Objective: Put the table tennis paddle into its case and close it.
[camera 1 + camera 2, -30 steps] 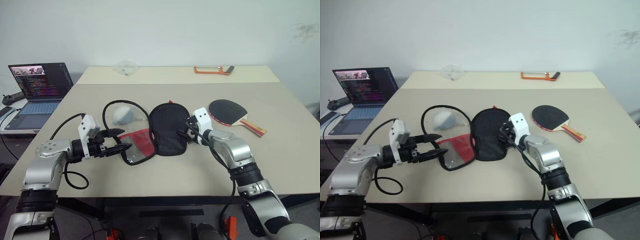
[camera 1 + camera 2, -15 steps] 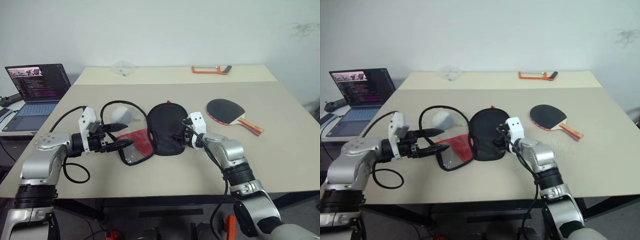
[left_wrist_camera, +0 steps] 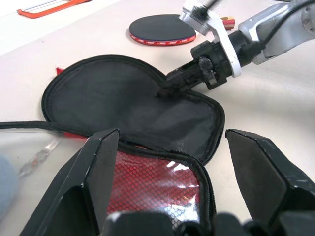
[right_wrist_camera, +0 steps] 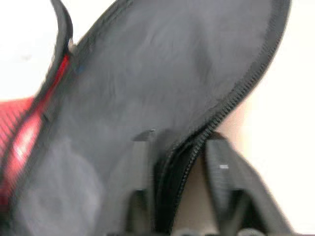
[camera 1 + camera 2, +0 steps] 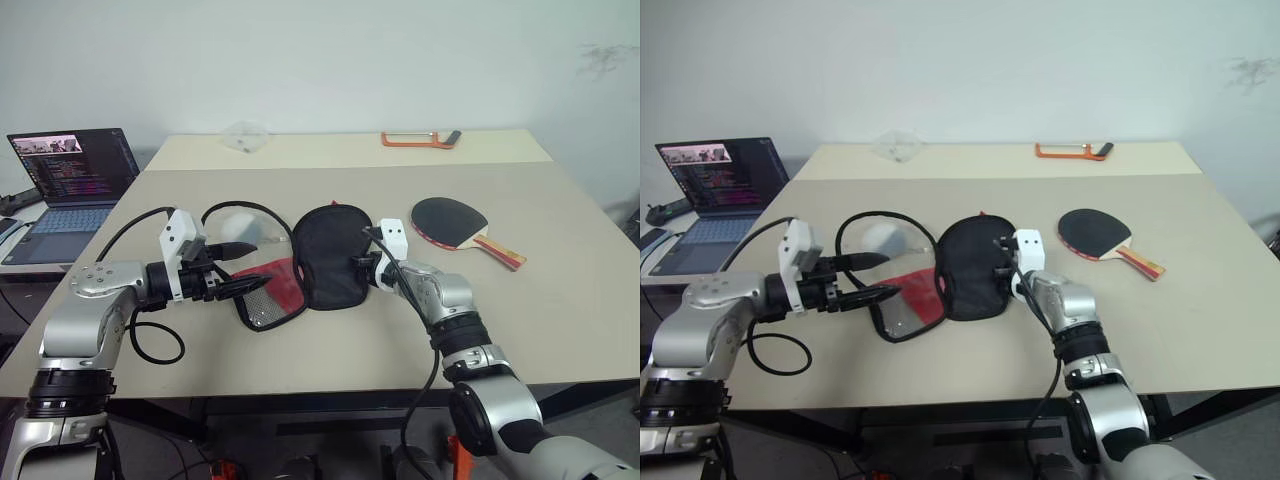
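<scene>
The case [image 5: 330,258] lies unzipped mid-table, the paddle [image 5: 455,222] well apart to its right. We judge the case soft and floppy, best taken by its zipped rim. Our right gripper [image 4: 174,152] is clamped on that rim; our left gripper [image 5: 240,268] hangs spread, empty, beside the red flap.

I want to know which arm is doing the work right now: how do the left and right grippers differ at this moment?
The right gripper has its fingers closed on the zippered edge of the case; the left gripper stands open and holds nothing. The right one touches the black half; the left hovers by the red mesh half. Both point toward the case, away from the table tennis paddle.
</scene>
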Available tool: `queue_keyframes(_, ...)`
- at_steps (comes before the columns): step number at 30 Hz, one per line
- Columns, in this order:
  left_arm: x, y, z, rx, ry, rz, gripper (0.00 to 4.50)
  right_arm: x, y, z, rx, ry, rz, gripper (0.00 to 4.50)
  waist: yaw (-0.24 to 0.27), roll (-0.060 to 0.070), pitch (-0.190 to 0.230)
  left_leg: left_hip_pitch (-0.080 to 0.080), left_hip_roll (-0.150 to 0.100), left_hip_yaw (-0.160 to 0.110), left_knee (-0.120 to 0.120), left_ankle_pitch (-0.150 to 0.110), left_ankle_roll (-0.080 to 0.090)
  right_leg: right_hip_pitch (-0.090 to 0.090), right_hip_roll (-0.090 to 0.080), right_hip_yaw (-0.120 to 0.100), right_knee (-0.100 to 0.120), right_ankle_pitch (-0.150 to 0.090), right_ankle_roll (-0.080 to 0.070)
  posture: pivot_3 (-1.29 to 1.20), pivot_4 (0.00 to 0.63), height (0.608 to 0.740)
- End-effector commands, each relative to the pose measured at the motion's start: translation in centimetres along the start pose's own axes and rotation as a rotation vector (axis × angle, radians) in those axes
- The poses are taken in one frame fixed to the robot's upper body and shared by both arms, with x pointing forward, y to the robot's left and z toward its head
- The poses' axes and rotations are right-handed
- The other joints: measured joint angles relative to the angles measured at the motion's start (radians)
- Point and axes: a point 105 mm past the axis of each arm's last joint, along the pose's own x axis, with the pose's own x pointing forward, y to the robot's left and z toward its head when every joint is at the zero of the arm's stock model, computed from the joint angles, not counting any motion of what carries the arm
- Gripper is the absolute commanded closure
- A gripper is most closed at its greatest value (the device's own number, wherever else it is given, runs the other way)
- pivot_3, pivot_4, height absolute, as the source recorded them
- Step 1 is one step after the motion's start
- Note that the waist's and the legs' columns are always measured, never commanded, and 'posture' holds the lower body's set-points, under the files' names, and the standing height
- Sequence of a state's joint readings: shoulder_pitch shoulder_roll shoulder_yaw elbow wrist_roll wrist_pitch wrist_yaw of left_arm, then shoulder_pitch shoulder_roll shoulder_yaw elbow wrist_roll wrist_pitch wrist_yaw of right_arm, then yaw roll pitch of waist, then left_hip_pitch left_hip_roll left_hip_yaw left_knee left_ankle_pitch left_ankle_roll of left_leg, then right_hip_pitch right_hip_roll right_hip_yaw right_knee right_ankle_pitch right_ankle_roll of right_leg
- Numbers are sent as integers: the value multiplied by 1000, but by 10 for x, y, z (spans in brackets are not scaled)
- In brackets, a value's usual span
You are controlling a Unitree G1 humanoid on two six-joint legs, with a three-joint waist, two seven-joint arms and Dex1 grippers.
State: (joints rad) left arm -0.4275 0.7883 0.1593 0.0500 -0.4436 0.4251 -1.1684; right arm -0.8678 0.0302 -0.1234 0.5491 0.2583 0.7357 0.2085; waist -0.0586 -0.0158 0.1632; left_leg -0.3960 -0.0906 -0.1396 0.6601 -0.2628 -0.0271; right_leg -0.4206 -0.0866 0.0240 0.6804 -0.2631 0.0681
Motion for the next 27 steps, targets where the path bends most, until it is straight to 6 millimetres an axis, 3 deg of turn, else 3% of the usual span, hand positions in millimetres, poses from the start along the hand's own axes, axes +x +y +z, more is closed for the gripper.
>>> queue_keyframes(1, -1, 0, 9, 46, -21, -5, 733, -3, 1, 20, 106, -61, -13, 4476, 1, 0, 0, 0, 0, 0, 0, 0, 0, 0, 0, 0, 0, 0, 0, 0, 150, 740)
queue_keyframes(7, 7, -1, 8, 47, -40, -32, 733, -11, -14, 30, 277, -126, -102, 4476, 1, 0, 0, 0, 0, 0, 0, 0, 0, 0, 0, 0, 0, 0, 0, 0, 150, 740)
queue_keyframes(17, 26, 0, 11, 70, -62, -114, 733, -43, -43, 22, 411, -178, -246, 4476, 2, 0, 0, -1, 0, 0, 0, 0, 1, 0, 0, 0, 0, 0, 0, 0, 150, 740)
queue_keyframes(22, 32, 2, 11, 79, -65, -136, 733, -52, -48, 20, 441, -187, -277, 4476, 1, 0, 0, -1, 0, 1, 0, 0, 1, 0, 0, 1, 0, 0, 0, 0, 150, 740)
queue_keyframes(27, 39, 1, 11, 86, -68, -152, 733, -54, -41, 17, 430, -162, -250, 4476, 1, 0, 0, 0, 0, 1, 0, -1, 1, 0, 0, 1, 0, 0, 0, 0, 150, 740)
